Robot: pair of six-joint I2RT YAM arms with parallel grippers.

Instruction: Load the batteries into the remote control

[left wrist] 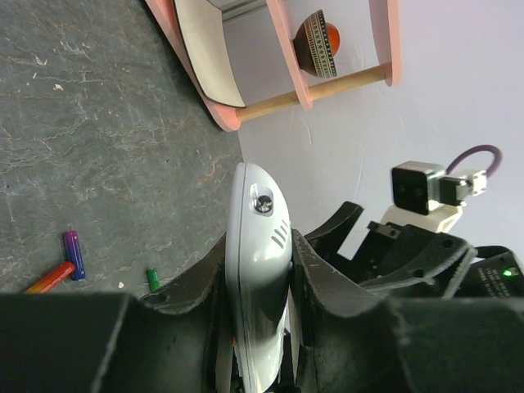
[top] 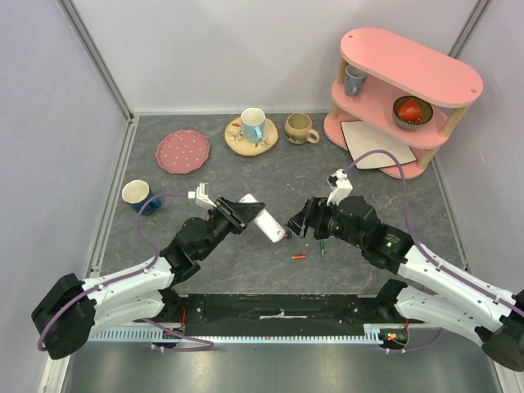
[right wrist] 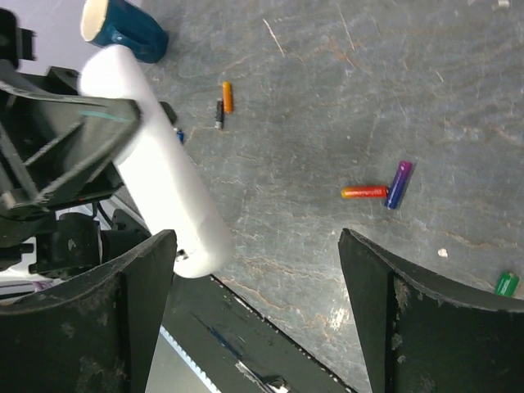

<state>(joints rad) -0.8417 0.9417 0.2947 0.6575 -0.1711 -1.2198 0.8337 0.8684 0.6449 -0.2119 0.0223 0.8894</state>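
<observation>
top view: the left claw (top: 237,214) clamps the slim white plastic remote control (top: 266,219); the right claw (top: 299,223) gapes empty just beside its tip.
left wrist: the tiny red-orange, purple and green batteries (left wrist: 74,254) lie off to the claw's side.
right wrist: they lie ahead, to the right of the gap between its fingers (right wrist: 426,319); a shallow pinch could roll one away.

Left arm (top: 123,291) and right arm (top: 446,274): white link shells, black joint housings. Purple cable (top: 379,153) loops along each. White camera block (top: 340,183) at the wrist. Right gripper (right wrist: 258,246) fingers (right wrist: 393,327) black, apparently foam-faced. Green indicator light (left wrist: 505,272) lit on right arm.
</observation>
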